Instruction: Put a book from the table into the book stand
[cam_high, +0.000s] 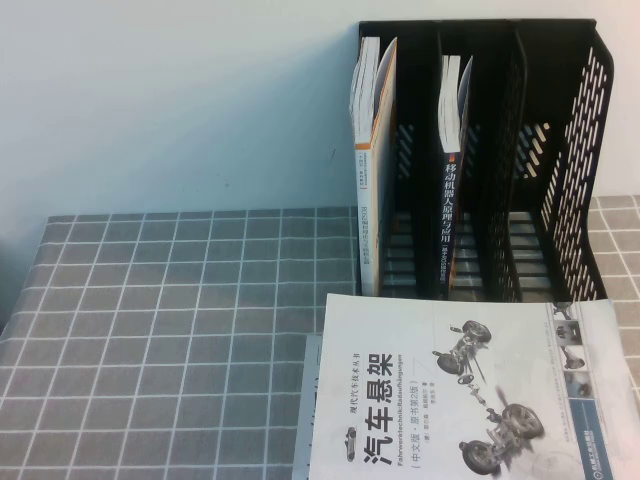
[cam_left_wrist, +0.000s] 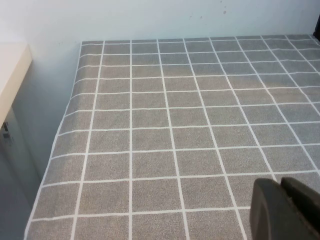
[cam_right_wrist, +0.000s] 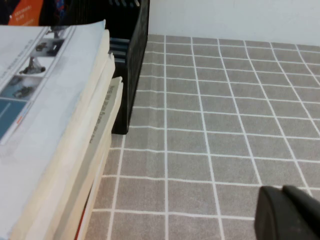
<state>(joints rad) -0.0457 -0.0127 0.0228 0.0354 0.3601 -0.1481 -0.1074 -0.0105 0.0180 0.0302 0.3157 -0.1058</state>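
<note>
A stack of books lies at the table's front right; the top book is white with a car-chassis drawing and also shows in the right wrist view. The black book stand stands behind it, with one book upright in its left slot and a dark-spined one in its middle slot; the right slot is empty. The stand's corner also shows in the right wrist view. My left gripper is shut and empty above bare cloth. My right gripper is shut and empty, right of the stack. Neither arm shows in the high view.
The grey checked tablecloth covers the table. The table's left edge drops off beside a pale cabinet. A white wall runs behind the stand.
</note>
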